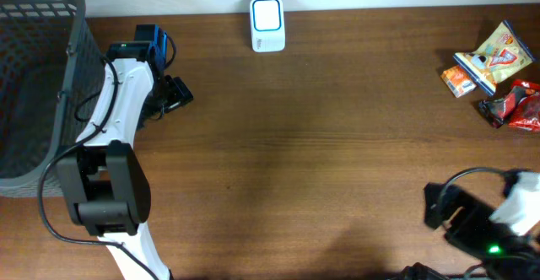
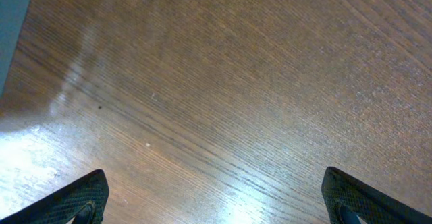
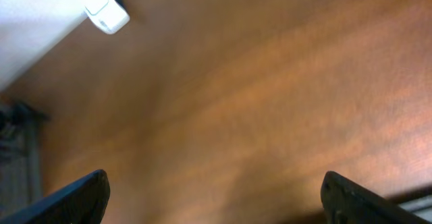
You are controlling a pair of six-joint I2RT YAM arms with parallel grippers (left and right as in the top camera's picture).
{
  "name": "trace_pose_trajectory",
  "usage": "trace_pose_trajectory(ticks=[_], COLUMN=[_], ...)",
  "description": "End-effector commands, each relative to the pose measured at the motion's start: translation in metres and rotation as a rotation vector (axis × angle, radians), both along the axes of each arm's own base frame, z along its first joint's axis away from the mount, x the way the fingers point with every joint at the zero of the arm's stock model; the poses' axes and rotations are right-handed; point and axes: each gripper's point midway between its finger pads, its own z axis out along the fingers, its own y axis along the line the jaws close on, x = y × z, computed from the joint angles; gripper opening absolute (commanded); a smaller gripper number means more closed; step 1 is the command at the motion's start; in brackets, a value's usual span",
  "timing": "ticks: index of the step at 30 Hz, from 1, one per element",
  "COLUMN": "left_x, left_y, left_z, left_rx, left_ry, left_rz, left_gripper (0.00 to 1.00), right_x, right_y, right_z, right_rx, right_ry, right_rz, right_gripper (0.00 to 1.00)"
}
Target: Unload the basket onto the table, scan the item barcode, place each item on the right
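Note:
Three snack packets lie at the far right of the table: a yellow one (image 1: 499, 54), a small orange one (image 1: 458, 80) and a red one (image 1: 516, 108). The white barcode scanner (image 1: 267, 24) with a blue-rimmed face stands at the back edge, also seen as the scanner (image 3: 102, 5) in the right wrist view. My left gripper (image 1: 173, 93) (image 2: 212, 183) hangs open over bare wood next to the basket. My right gripper (image 1: 434, 204) (image 3: 214, 183) is open and empty at the front right, well short of the packets.
A grey mesh basket (image 1: 34, 78) fills the left end of the table; its edge shows as the basket (image 3: 17, 150) in the right wrist view. The wooden table top (image 1: 321, 145) lies between the arms.

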Motion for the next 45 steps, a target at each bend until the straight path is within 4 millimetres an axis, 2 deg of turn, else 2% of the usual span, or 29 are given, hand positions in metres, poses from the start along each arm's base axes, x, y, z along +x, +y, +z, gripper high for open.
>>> trace_pose_trajectory(ticks=[1, 5, 9, 12, 15, 16, 19, 22, 25, 29, 30, 33, 45], left_x=[0.002, 0.002, 0.002, 0.002, 0.002, 0.002, 0.002, 0.002, 0.002, 0.002, 0.002, 0.002, 0.002], left_y=[0.001, 0.001, 0.001, 0.001, 0.001, 0.001, 0.001, 0.001, 0.001, 0.001, 0.001, 0.001, 0.001], left_z=[0.001, 0.001, 0.001, 0.001, 0.001, 0.001, 0.001, 0.001, 0.001, 0.001, 0.001, 0.001, 0.001], left_rx=[0.000, 0.000, 0.000, 0.000, 0.000, 0.000, 0.000, 0.000, 0.000, 0.000, 0.000, 0.000, 0.000], left_ry=[-0.008, -0.009, -0.008, -0.008, -0.008, -0.009, -0.008, -0.008, -0.008, -0.008, -0.008, -0.008, -0.008], left_rz=[0.008, 0.008, 0.008, 0.008, 0.008, 0.008, 0.008, 0.008, 0.008, 0.008, 0.008, 0.008, 0.008], left_gripper=[0.99, 0.99, 0.99, 0.99, 0.99, 0.99, 0.99, 0.99, 0.99, 0.99, 0.99, 0.99, 0.99], right_x=[-0.017, -0.024, -0.020, -0.004, 0.019, 0.032, 0.067, 0.093, 0.103, 0.109, 0.111, 0.110, 0.110], right_y=[0.013, 0.010, 0.019, 0.029, 0.046, 0.055, 0.064, 0.051, 0.035, 0.002, -0.002, -0.006, -0.013], right_z=[-0.054, -0.087, -0.084, -0.069, -0.064, -0.065, -0.094, -0.115, -0.120, -0.127, -0.138, -0.148, -0.149], right_rx=[0.064, 0.093, 0.110, 0.007, -0.090, -0.124, -0.192, -0.279, -0.364, -0.447, -0.454, -0.464, -0.560], right_ry=[0.100, 0.214, 0.186, 0.019, -0.222, -0.340, -0.579, -0.723, -0.855, -0.823, -0.797, -0.751, -0.734], right_rz=[0.020, 0.000, 0.063, 0.223, 0.394, 0.457, 0.509, 0.435, 0.330, 0.155, 0.138, 0.123, 0.128], right_gripper=[0.99, 0.99, 0.99, 0.98, 0.99, 0.99, 0.99, 0.99, 0.99, 0.99, 0.99, 0.99, 0.99])
